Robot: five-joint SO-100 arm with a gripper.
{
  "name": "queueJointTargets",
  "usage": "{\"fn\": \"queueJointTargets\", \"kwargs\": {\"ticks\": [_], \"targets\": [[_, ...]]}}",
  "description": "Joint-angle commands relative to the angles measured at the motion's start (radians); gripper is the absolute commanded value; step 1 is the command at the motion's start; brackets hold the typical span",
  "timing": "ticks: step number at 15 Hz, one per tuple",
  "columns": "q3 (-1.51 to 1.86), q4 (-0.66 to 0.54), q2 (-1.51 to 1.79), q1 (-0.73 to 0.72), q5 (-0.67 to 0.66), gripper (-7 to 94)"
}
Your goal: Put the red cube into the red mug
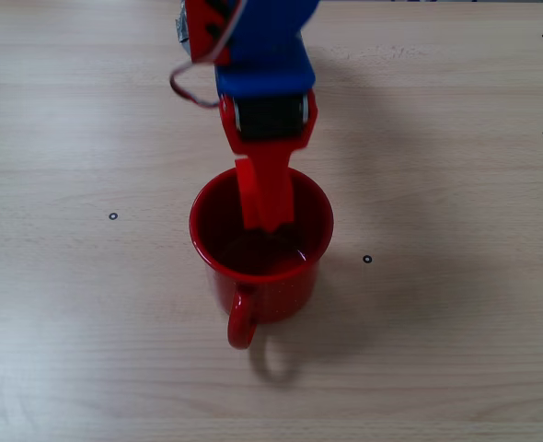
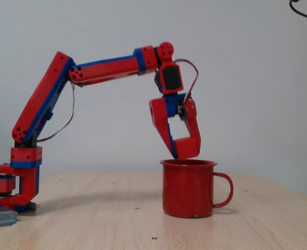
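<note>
In a fixed view from above, the red and blue arm (image 1: 258,55) reaches down over the red mug (image 1: 262,241) and the gripper (image 1: 267,216) hangs just above its mouth. From the side, the gripper (image 2: 182,151) is just above the rim of the red mug (image 2: 189,188); its fingers seem to pinch the red cube (image 2: 185,148), but I cannot tell for sure. No writing can be read

I see the mug (image 1: 260,247) upright on the table (image 1: 437,350) — handle toward the near edge in one fixed view, to the right in the other. The gripper (image 2: 184,151) hangs directly over its mouth — arm base (image 2: 18,182) well left.
</note>
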Motion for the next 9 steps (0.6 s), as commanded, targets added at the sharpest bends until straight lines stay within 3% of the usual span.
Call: {"fn": "queueJointTargets", "kwargs": {"ticks": [1,7,8,9], "targets": [[-0.064,-0.021,0.044,-0.006,-0.002,0],[-0.034,-0.064,0.037,0.014,-0.017,1],[-0.011,-0.074,0.044,0.020,-0.008,4],[0.009,-0.074,0.057,0.025,0.003,14]]}}
